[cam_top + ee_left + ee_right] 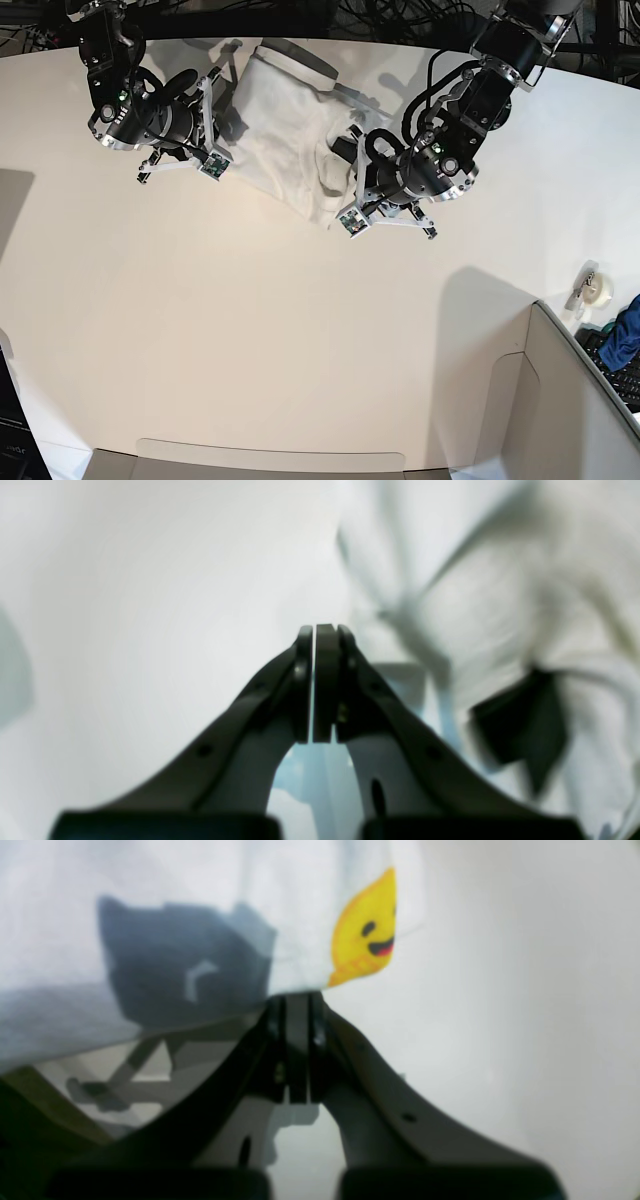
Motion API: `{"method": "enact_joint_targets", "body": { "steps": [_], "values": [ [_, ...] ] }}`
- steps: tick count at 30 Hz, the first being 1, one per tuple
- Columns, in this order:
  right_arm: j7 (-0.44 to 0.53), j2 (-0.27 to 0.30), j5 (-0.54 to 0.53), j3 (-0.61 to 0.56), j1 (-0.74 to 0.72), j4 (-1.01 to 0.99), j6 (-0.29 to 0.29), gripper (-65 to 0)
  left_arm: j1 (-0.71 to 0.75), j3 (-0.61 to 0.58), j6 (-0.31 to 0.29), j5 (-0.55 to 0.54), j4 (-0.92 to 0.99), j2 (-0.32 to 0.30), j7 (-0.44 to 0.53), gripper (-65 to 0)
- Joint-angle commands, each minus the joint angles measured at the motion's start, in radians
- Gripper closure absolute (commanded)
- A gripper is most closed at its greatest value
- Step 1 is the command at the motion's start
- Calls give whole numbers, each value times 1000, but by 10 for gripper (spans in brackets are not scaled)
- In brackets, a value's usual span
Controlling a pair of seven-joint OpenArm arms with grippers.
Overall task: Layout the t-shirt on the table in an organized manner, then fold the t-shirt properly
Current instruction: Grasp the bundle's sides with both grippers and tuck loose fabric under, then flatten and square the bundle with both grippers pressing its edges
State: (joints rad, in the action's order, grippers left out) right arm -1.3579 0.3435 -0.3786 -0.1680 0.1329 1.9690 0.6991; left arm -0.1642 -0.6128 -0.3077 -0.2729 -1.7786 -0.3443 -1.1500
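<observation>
My right gripper (298,999) is pinched on the t-shirt (285,125) hem beside its yellow emblem (366,932). My left gripper (320,630) is pressed together; the blur hides whether it grips cloth. The shirt lies bunched toward twelve o'clock on the table (250,330), between my arms.

Off-white table (250,340), crumpled white t-shirt (285,125) on it.

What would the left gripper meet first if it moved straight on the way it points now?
Probably bare table. The shut left gripper points just beside the t-shirt, whose edge lies close on one side; blur hides depth.
</observation>
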Motion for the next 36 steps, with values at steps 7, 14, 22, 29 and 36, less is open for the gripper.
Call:
{"method": "enact_joint_targets", "body": {
  "steps": [7, 14, 22, 29, 36],
  "values": [
    [8, 72, -3, 106, -78, 37, -1, 0, 38, 241, -2, 2, -65, -141, -2, -1],
    [8, 91, 26, 172, -204, -15, -1, 0, 231, 248, -2, 2, -192, -243, -2, -1],
    [15, -44, 201, 68, -324, -133, -1, 0, 406, 244, -2, 2, -289, -240, 3, -1],
    [59, -154, 381, -84, -341, -193, -1, 0, 423, 69, -2, 2, -289, -213, 3, -1],
    [61, -176, 410, -133, -302, -195, -1, 0, 414, -20, -2, 4, -286, -135, -2, -1]
  ]
}}
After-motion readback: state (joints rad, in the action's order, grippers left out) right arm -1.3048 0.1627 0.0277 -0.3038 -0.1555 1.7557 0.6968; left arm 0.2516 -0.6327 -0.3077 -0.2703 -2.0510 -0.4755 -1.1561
